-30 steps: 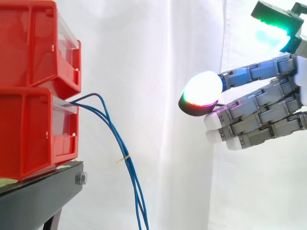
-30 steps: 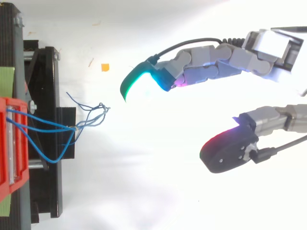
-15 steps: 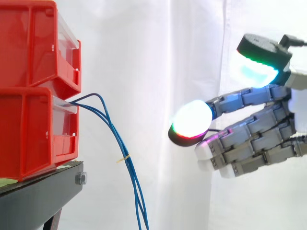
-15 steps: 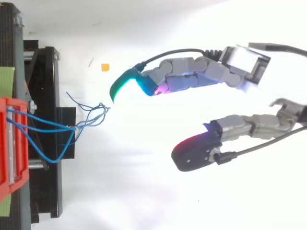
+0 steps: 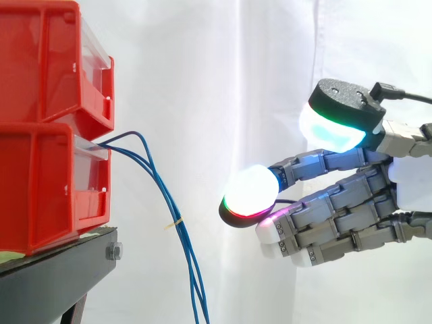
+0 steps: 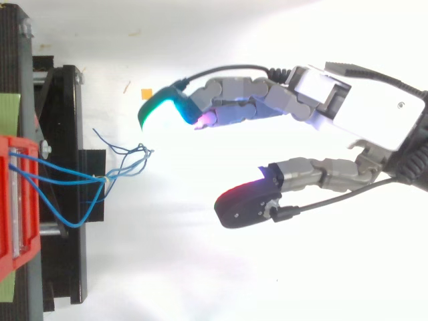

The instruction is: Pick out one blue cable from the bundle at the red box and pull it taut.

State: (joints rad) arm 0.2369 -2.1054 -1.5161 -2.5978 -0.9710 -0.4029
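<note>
Robot hand (image 5: 344, 219) released, thumb and fingers spread, apart from the blue cables (image 5: 179, 226). Cables droop from lower red box (image 5: 47, 182). Spread presumably readies a pinch on one strand.

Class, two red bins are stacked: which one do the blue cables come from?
The lower red bin: the blue cables leave its front, while the upper bin has none.

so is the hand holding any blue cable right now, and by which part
Nothing is held. The hand is open, fingers spread, apart from the blue cables hanging from the red box.
</note>
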